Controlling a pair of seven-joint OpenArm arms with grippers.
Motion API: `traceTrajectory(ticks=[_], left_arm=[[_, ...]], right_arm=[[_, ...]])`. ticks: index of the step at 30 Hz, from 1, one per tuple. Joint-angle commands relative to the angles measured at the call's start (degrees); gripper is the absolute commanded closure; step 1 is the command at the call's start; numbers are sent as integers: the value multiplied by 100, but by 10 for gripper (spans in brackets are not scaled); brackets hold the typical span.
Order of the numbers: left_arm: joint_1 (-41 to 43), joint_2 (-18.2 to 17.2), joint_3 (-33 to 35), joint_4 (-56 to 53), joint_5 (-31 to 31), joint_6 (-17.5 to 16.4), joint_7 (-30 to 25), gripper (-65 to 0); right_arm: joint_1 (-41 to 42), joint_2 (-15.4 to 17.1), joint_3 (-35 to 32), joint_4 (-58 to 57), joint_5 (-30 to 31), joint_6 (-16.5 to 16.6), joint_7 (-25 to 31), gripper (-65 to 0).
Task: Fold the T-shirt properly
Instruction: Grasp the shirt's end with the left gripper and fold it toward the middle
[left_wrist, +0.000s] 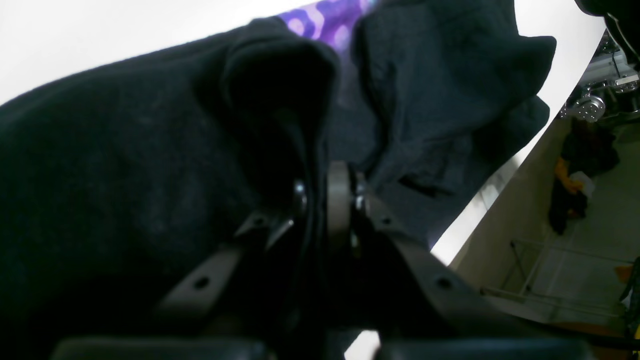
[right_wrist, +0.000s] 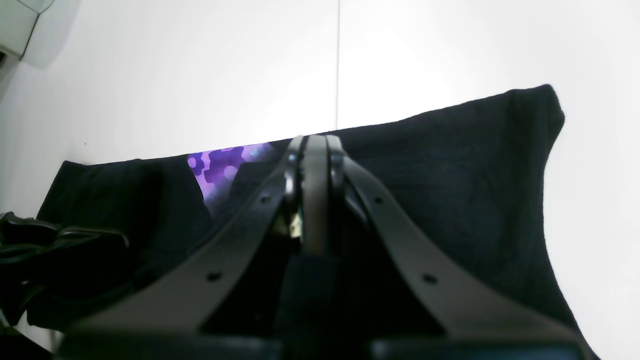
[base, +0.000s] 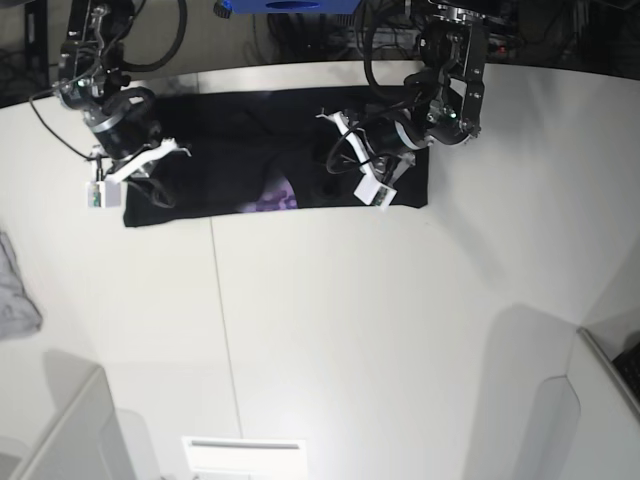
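Note:
The black T-shirt (base: 230, 140) lies in a long band across the far part of the white table (base: 330, 330), with a patch of purple print (base: 272, 200) showing near its front edge. My left gripper (left_wrist: 320, 197) is shut on a raised fold of the black cloth, and the purple print (left_wrist: 325, 20) shows beyond it. In the base view it (base: 340, 145) sits over the shirt's right half. My right gripper (right_wrist: 312, 150) is shut, with nothing between its fingers, over the shirt's left end (base: 155, 175).
A small grey cloth (base: 15, 290) lies at the table's left edge. Grey bins stand at the front left (base: 60, 430) and front right (base: 600, 400). A blue object (base: 290, 5) sits behind the table. The table's edge (left_wrist: 470, 220) runs close to the left gripper.

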Motion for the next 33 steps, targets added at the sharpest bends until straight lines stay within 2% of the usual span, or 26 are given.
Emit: traceTrajectory(ticks=[1, 5, 11, 13, 17, 24, 27, 29, 32, 33], left_arm=[[-47, 29, 1, 82, -130, -30, -98, -30], [-47, 29, 1, 82, -130, -30, -116, -196], [-301, 29, 186, -24, -148, -30, -98, -370], [-512, 11, 511, -120, -148, -30, -98, -395], [-855, 2, 1100, -261, -148, -30, -98, -400], [-952, 29, 1118, 82, -157, -30, -98, -397], [-855, -24, 1118, 557, -157, -30, -98, -377], [-662, -244, 1048, 882, -157, -30, -116, -273], [-319, -297, 652, 1242, -157, -30, -125, -15], [-240, -297, 538, 1277, -157, -30, -107, 0]], right_arm=[[23, 50, 38, 89, 99, 26, 137, 0], [14, 50, 38, 89, 99, 26, 137, 0], [5, 50, 38, 89, 99, 26, 137, 0], [5, 50, 38, 98, 99, 26, 137, 0], [-3, 50, 30, 107, 99, 26, 137, 0], [-21, 50, 38, 107, 99, 26, 137, 0], [-21, 50, 47, 107, 99, 26, 137, 0], [-21, 50, 47, 107, 99, 26, 137, 0], [-21, 50, 47, 107, 99, 26, 137, 0], [-12, 50, 47, 107, 99, 26, 137, 0]])
